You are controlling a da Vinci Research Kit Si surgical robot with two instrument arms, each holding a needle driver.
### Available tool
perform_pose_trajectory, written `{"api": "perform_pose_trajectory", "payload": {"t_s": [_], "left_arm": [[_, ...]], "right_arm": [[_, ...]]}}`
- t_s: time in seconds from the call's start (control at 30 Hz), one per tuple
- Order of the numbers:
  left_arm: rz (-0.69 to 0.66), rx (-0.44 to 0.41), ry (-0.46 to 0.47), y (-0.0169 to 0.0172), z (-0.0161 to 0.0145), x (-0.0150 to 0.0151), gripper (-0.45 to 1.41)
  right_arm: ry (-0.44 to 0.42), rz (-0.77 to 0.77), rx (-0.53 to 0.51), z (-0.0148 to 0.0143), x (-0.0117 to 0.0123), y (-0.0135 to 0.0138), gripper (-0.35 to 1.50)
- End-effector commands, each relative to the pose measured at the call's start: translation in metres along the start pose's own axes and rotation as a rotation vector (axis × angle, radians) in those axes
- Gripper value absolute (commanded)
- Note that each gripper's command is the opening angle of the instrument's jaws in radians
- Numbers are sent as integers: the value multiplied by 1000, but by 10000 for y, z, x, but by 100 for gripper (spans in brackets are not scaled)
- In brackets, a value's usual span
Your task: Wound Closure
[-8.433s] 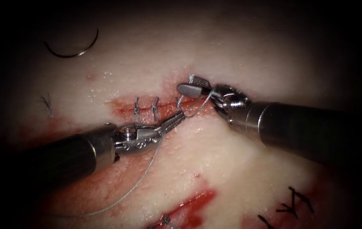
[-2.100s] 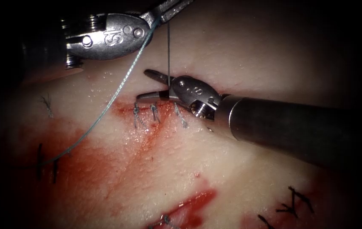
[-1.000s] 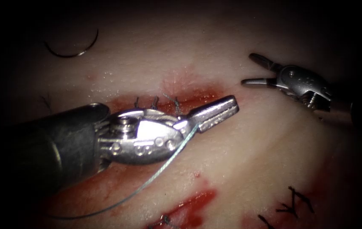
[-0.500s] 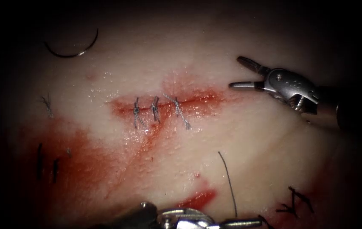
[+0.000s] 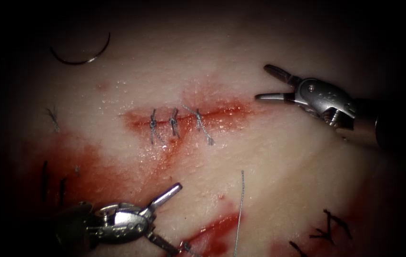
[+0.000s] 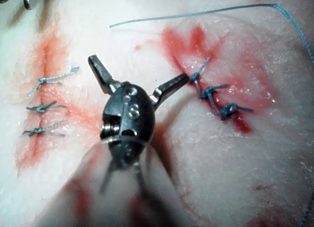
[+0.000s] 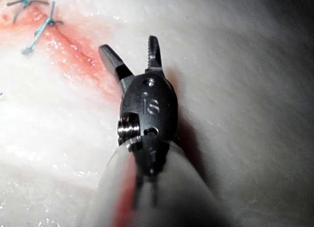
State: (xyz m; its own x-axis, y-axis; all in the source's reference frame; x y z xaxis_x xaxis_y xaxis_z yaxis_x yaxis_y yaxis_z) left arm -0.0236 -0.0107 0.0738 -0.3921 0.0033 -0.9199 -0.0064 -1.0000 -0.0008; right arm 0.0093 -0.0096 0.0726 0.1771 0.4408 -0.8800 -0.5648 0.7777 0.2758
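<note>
The cut (image 5: 188, 116) runs across the tissue (image 5: 279, 157) with three knotted stitches (image 5: 174, 123) over it. Far from the cut, at the upper left, the curved needle (image 5: 81, 56) lies free on the tissue, held by neither tool. Below the cut at the lower left, my left tool (image 5: 172, 219) stands open and holds nothing; the left wrist view shows its jaws (image 6: 138, 70) spread wide. A loose length of thread (image 5: 240, 209) lies on the tissue to its right. My right tool (image 5: 262, 82) hovers open and empty off the cut's right end, as the right wrist view (image 7: 128, 46) also shows.
Red fluid (image 5: 88, 176) spreads over the tissue below and left of the cut. An older stitched cut (image 5: 212, 233) lies near the lower edge, and dark stitches (image 5: 329, 228) sit at the lower right. A short cut thread end (image 5: 53, 118) lies at the left.
My left tool, shut on the thread at the lower edge a second ago, moved up to the lower left, opened and let the thread go. My right tool shifted slightly left, still open.
</note>
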Motion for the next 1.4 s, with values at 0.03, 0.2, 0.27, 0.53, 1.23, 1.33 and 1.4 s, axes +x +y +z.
{"api": "perform_pose_trajectory", "payload": {"t_s": [0.03,0.2,0.27,0.53,1.23,1.33,1.4], "left_arm": [[-11,1,-23,-8,2,-23,140],[-46,30,-64,-15,-6,-68,123],[-65,56,-89,-24,-2,-73,101],[-51,185,-202,-58,27,-40,64],[275,365,-465,-80,108,-50,56],[310,365,-488,-81,114,-51,54],[327,365,-498,-81,115,-54,54]], "right_arm": [[4,0,0,11,0,0,138],[5,0,3,12,0,-1,138],[6,0,6,13,0,-1,138],[6,5,7,13,0,-2,138],[5,6,7,18,2,-10,138],[5,6,6,19,2,-11,138],[5,6,5,19,2,-11,138]]}}
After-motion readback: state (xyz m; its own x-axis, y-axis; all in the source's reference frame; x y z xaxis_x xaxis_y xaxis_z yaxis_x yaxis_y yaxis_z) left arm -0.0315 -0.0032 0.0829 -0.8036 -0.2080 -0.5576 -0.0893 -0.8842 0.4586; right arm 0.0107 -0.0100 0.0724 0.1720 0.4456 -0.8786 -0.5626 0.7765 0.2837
